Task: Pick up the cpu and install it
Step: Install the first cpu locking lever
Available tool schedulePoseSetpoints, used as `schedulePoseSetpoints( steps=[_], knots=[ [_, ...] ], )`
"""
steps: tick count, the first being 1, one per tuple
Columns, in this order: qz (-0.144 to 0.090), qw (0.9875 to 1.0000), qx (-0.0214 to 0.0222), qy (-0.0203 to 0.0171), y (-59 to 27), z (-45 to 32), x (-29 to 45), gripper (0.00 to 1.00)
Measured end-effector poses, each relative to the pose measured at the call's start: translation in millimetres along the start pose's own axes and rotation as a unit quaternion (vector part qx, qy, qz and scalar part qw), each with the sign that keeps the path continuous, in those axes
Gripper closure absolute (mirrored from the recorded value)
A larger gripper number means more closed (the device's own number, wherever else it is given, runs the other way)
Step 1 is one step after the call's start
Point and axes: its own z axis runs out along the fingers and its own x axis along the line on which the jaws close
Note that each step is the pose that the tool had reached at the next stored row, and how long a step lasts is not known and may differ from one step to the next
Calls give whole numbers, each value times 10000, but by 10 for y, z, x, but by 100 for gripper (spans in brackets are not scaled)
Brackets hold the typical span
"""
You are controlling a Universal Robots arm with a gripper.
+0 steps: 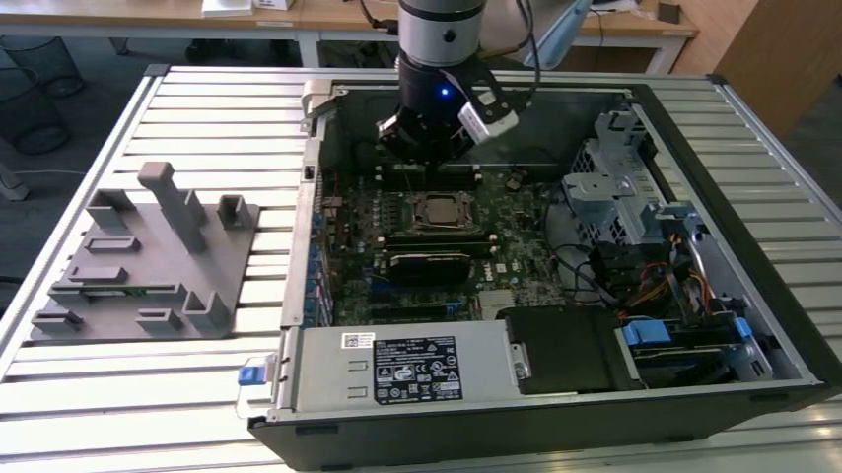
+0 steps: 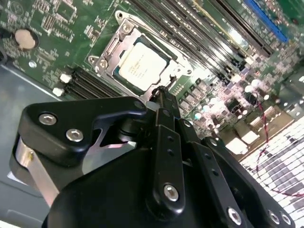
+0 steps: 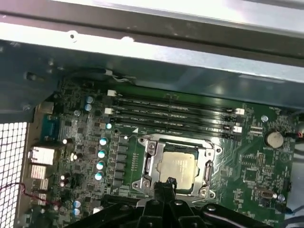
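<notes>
- Exterior view: the gripper (image 1: 424, 150) hangs inside the computer case (image 1: 736, 325), near the socket (image 1: 440, 212).
- Second wrist view: fingers pressed together, empty; cpu (image 2: 141, 64) seated in its frame.
- First wrist view: cpu (image 3: 177, 166) lies flat; keep any withdrawal vertical.

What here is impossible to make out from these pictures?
- The cpu: in the first wrist view the gripper covers its near edge, so contact is unclear.
- Print on the cpu: too small in both wrist views.
- The holder block: its slots are too small in the exterior view.
</notes>
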Motion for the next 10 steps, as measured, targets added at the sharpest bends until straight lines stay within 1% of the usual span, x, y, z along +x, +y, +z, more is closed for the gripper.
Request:
schedulePoseSetpoints(
  steps=[1, 3, 8, 10],
  knots=[
    [-29, 10000, -1, 0, 1, 2, 11, 89],
    [-35, 10000, -1, 1, 8, 3, 63, 89],
    [-30, 10000, -1, -1, 48, 5, 284, 89],
    [-19, 10000, -1, -2, 73, 7, 343, 89]
  ],
)
